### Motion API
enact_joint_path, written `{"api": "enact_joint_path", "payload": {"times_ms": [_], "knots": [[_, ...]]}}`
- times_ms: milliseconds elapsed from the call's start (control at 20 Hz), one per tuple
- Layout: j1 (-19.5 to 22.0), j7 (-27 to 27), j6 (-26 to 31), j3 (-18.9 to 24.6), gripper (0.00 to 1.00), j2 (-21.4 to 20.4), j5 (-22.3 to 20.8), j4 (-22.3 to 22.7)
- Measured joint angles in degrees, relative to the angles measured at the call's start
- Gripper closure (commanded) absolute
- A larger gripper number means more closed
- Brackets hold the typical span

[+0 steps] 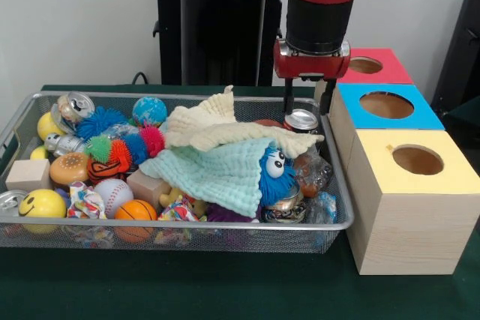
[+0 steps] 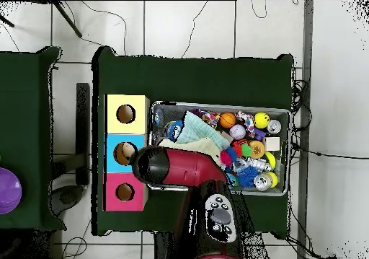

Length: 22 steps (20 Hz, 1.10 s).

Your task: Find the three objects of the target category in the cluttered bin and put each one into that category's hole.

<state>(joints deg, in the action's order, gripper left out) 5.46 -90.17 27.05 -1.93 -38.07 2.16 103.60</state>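
The bin is a silver wire-mesh tray full of clutter; it also shows in the overhead view. My gripper hangs over the bin's far right corner, open. Its two black fingers stand on either side of the top of an upright drink can, which pokes up behind a cream cloth. Three wooden boxes stand to the right, each with a round hole: red top, blue top, yellow top. In the overhead view my arm hides the gripper.
A mint cloth covers the bin's middle, with a blue fuzzy toy with eyes towards the right end. At the left lie crushed cans, a smiley ball, a baseball, a basketball, spiky balls and wooden blocks.
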Motion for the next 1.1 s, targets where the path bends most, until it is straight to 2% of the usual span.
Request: {"api": "enact_joint_path", "payload": {"times_ms": [150, 450, 1100], "knots": [[0.1, 0.0, -2.7, -0.2, 0.00, -1.9, 0.4, 0.3], [1.4, 0.0, -3.0, -0.2, 0.00, -3.4, 1.8, 0.9], [1.9, 0.0, 1.7, -0.2, 0.00, -3.3, 2.6, -2.1]]}}
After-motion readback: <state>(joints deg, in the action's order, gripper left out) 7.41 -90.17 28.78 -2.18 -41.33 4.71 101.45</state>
